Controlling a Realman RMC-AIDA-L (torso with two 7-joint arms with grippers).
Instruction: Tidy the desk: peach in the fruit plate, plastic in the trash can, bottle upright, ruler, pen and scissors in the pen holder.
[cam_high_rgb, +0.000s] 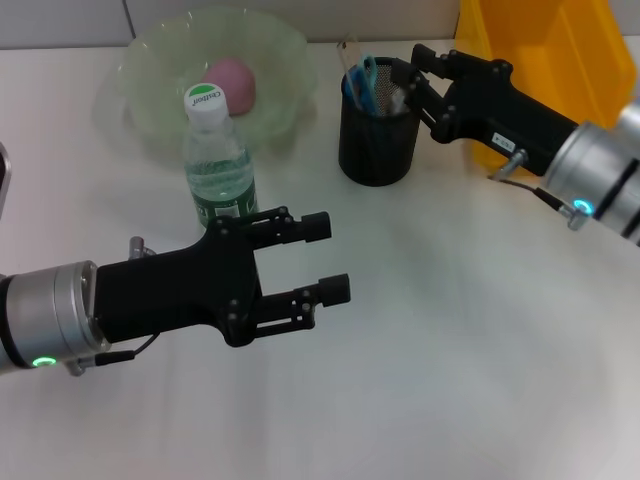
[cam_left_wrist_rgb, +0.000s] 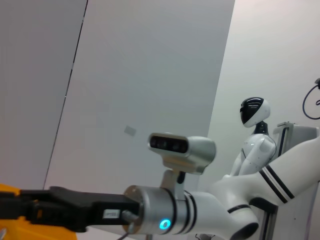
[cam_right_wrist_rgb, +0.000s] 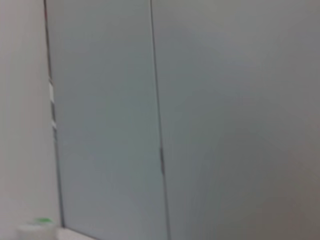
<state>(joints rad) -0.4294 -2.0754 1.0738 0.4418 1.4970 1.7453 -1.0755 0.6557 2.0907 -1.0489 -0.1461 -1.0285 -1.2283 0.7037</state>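
Only left hand open; bottle (cam_high_rgb: 216, 160) upright

A: Left wrist cam?
B: Grey wall panels (cam_left_wrist_rgb: 150, 75). Other arm's silver-and-black forearm (cam_left_wrist_rgb: 150, 212) crosses low, blue ring light on, grey camera module (cam_left_wrist_rgb: 181, 147) mounted on top.
A: Anything else?
B: Yellow plastic bin (cam_left_wrist_rgb: 20, 227) in the corner. White humanoid robot with black visor (cam_left_wrist_rgb: 255, 132) standing behind.

Black grippers on silver wrist cuffs with green- and blue-lit rings; white forearms carry black stripes
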